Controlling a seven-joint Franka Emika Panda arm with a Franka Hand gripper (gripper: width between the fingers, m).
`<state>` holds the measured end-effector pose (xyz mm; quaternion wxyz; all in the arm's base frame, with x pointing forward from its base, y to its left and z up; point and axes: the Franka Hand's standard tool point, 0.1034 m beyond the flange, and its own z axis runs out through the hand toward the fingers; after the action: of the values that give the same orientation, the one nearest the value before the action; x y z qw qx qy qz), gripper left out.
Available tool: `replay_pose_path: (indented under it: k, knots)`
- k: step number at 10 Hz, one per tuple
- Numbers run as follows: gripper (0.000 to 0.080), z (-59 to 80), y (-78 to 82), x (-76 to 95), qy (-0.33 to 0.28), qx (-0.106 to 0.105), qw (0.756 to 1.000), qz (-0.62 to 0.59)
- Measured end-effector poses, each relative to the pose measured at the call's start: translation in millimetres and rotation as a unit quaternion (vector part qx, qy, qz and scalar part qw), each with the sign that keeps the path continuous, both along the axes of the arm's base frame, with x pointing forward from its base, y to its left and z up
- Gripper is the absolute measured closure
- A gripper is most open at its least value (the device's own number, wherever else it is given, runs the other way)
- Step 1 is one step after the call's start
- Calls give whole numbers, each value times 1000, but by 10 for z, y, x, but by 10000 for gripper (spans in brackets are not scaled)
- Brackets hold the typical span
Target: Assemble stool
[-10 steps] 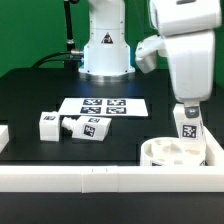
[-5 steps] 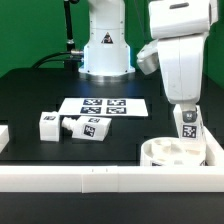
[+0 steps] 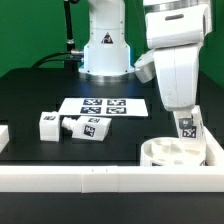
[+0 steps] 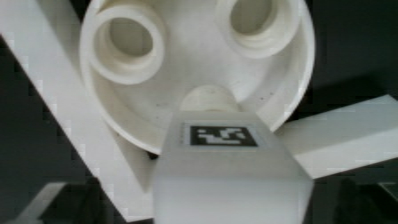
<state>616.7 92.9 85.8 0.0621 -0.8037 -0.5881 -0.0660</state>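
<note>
The round white seat (image 3: 165, 152) lies in the front right corner, against the white border rails. It fills the wrist view (image 4: 178, 70), with two open sockets showing. One tagged white leg (image 3: 188, 129) stands upright on the seat's right side. In the wrist view that leg (image 4: 222, 175) sits in the third socket. My gripper (image 3: 185, 114) comes down from above and is open at the leg's top. Its fingers show in the bottom corners of the wrist view. Two more legs (image 3: 48, 124) (image 3: 88, 128) lie on the black table at the exterior view's left.
The marker board (image 3: 103, 106) lies flat behind the loose legs. A long white border rail (image 3: 100, 177) runs along the front, and a short one (image 3: 217, 152) runs beside the seat. The robot base (image 3: 105, 50) stands at the back.
The hand and wrist have come down slightly. The leg stays upright on the seat in nearly the same place.
</note>
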Motion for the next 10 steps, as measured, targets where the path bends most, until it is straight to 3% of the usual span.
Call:
replay_pose_path:
  k: [2,3,4,7,10]
  knots:
    - [412,0,31,-4,0,0,1000,1]
    - [412,0,28,-4,0,0,1000,1]
    - [464,0,27,-4,1,0,1000,-4]
    - [464,-3,39,-10,10,3,999,-48]
    - [462,3,140,-20,47,11,965,-257]
